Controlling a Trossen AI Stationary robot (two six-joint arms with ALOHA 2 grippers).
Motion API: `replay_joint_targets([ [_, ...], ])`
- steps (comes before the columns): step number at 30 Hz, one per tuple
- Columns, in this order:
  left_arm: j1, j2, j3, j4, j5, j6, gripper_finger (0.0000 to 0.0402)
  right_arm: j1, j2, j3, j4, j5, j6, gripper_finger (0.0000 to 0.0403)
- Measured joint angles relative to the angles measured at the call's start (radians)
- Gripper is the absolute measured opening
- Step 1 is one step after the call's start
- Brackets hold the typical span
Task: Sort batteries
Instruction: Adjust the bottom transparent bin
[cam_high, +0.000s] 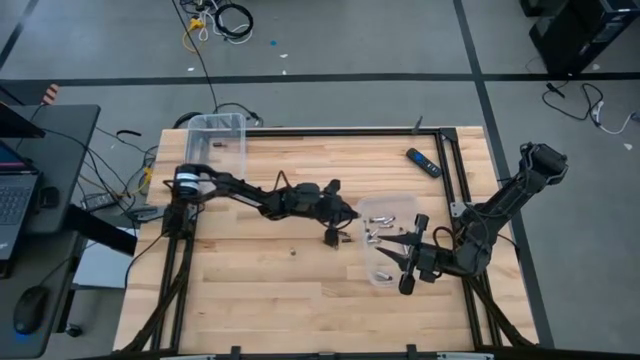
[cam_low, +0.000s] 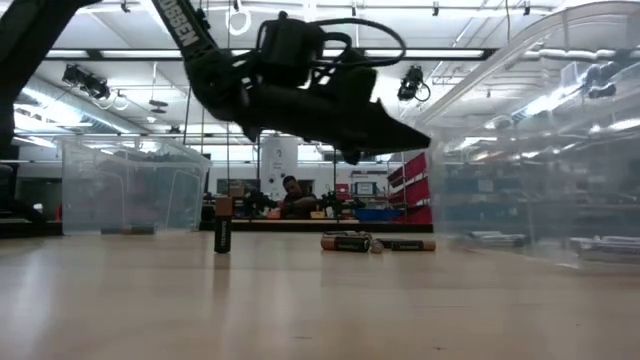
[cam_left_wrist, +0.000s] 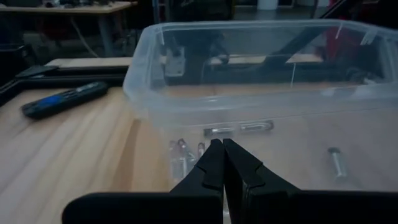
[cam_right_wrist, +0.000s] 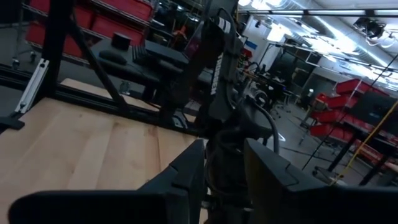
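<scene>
Near tub: a clear plastic tub (cam_high: 391, 208) is sitting at the table's right, holding several silvery batteries (cam_high: 377, 228).
Far tub: a second clear tub (cam_high: 216, 135) is standing at the back-left corner, contents unclear.
Loose cells: three small batteries are on the bare wood.
Left gripper (cam_high: 331, 238): hanging just beside the near tub, fingers pressed together, gripping nothing.
Right gripper (cam_high: 402, 259): hovering over the near tub's front end, fingers apart; whether they are gripping anything cannot be told.

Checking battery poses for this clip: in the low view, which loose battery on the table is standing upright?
The dark battery on the left stands on end, alone. The other two batteries lie on their sides further right.
</scene>
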Motion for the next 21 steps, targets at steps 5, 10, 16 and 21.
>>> replay_joint_targets([
  [5, -0.001, 0.046, 0.097, -0.031, 0.026, 0.001, 0.0, 0.0, 0.0, 0.0, 0.0, 0.023, -0.007, 0.0099],
  [10, -0.004, 0.089, 0.18, -0.121, 0.078, -0.003, 0.0, 0.0, 0.0, 0.0, 0.0, 0.045, -0.01, 0.0099],
  [16, 0.001, 0.065, 0.185, -0.143, 0.076, -0.003, 0.0, 0.0, 0.0, 0.0, 0.016, 0.047, -0.003, 0.0099],
  [21, 0.018, -0.032, 0.185, -0.261, 0.107, 0.038, 0.0, -0.007, -0.001, 0.001, 0.097, 0.118, -0.003, 0.0099],
])
